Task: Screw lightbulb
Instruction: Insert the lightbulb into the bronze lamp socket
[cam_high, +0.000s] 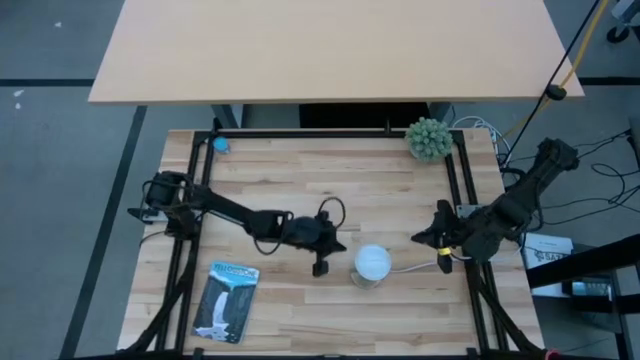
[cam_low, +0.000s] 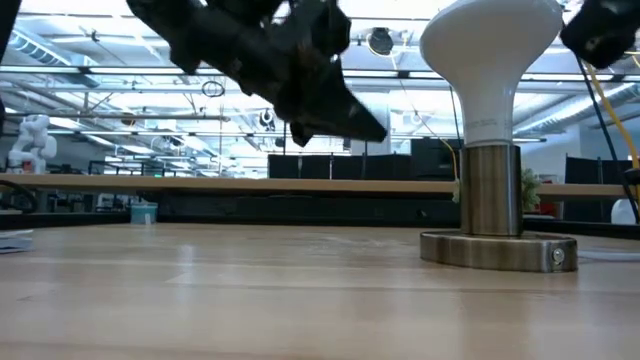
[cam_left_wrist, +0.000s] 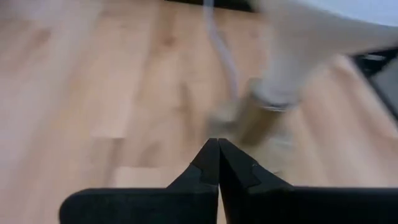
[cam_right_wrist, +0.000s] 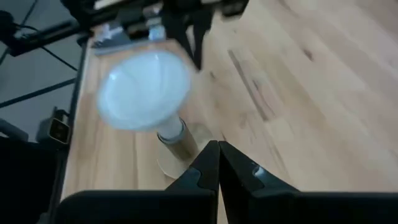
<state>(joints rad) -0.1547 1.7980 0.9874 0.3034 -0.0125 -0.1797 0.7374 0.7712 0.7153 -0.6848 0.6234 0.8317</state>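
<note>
The lightbulb stands upright, its neck in the metal socket of a round flat base on the wooden table; a white cord runs from the base toward the right edge. My left gripper is shut and hovers just left of the bulb, pointing at it and slanting down; in the left wrist view its shut fingers aim at the socket. My right gripper is shut, raised to the bulb's right; its wrist view looks down on the bulb.
A green spiky ball sits at the far right corner and a small blue object at the far left. A printed packet lies near the front left. Black frame rails edge the table.
</note>
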